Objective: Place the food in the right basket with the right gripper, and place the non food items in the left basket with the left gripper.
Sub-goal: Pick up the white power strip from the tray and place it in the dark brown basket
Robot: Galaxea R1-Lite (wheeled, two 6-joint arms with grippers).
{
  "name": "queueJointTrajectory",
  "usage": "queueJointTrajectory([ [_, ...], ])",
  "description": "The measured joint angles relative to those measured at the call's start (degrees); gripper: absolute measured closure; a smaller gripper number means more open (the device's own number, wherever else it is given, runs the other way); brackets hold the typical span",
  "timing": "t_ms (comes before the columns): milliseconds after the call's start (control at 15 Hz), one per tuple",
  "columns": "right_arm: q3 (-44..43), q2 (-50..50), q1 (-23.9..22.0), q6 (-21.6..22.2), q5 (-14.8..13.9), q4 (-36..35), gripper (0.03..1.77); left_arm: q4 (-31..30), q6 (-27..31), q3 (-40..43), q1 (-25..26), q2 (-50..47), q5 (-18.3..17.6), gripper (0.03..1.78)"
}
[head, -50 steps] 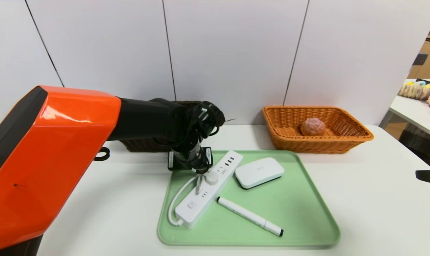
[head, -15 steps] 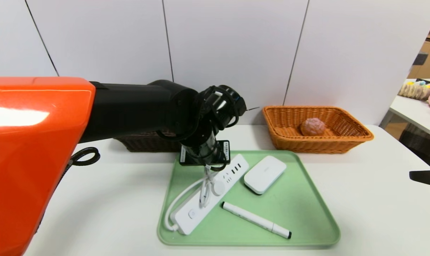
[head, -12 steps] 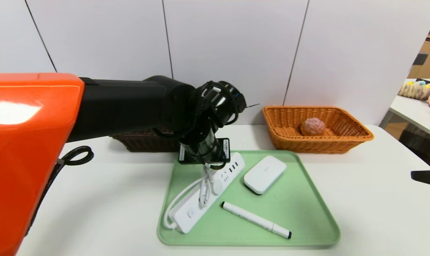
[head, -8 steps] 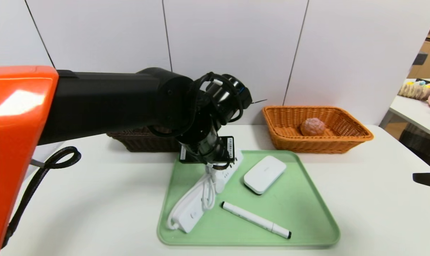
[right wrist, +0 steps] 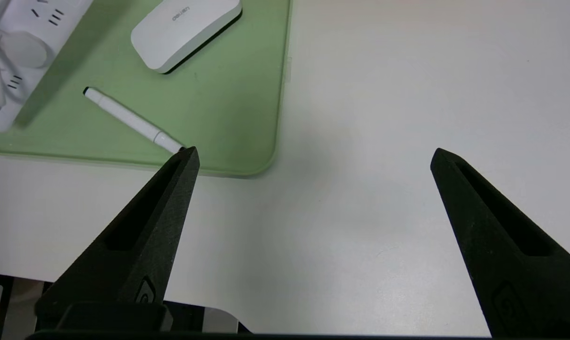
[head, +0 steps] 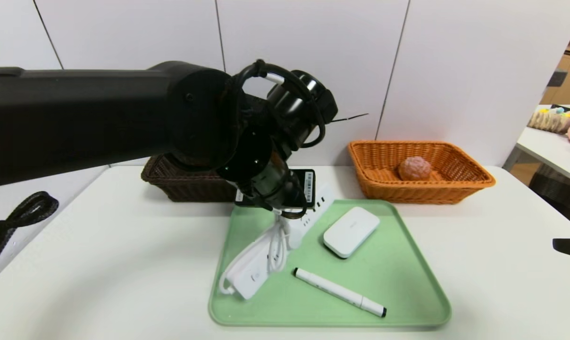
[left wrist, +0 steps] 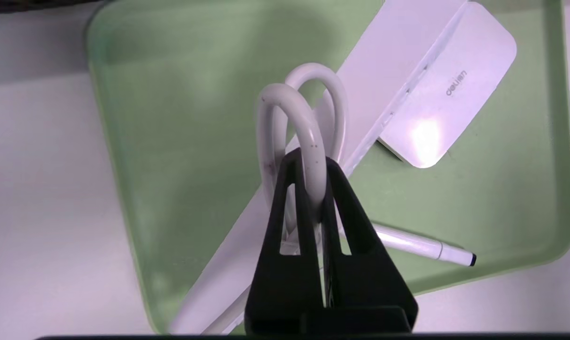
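So the left gripper (left wrist: 315,193) has its jaws pinched tight on the bundled white cord (left wrist: 294,123) of a power strip (head: 254,274), over the green tray (head: 393,283). The strip hangs at a slant above the tray, with a round white plug on it. The right gripper (right wrist: 315,158) is off by the tray's right side, over the bare white desk, jaws spread wide with nothing between them.

Lying on the tray are a white rounded box (head: 352,231) with a small logo on top, just beside the strip, and a white marker (head: 340,292) with black ends, set diagonally nearer the front.

Behind the tray's left part there's a dark brown basket (head: 190,189), partly hidden by the left arm, so I can't see all of its inside. The orange wicker basket (head: 422,189) is back on the right, and a lumpy pinkish-brown food item (head: 414,168) sits inside it.

All this is on a smooth white desk (head: 138,264) with a pale panelled wall (head: 308,42) behind, thin dark seams running down it. Off to the right is another white table (head: 554,151) with a pink round thing and some colourful stuff on it, plus wooden shelving (head: 568,75) beyond.
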Motion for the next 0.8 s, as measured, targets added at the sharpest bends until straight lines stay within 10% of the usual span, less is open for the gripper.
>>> queueJointTrajectory([
  [800, 1.9, -1.7, 0.0, 0.0, 0.0, -0.1, 0.1, -0.8, 11.8, -2.6, -0.2, -7.2, 1.6, 1.71],
])
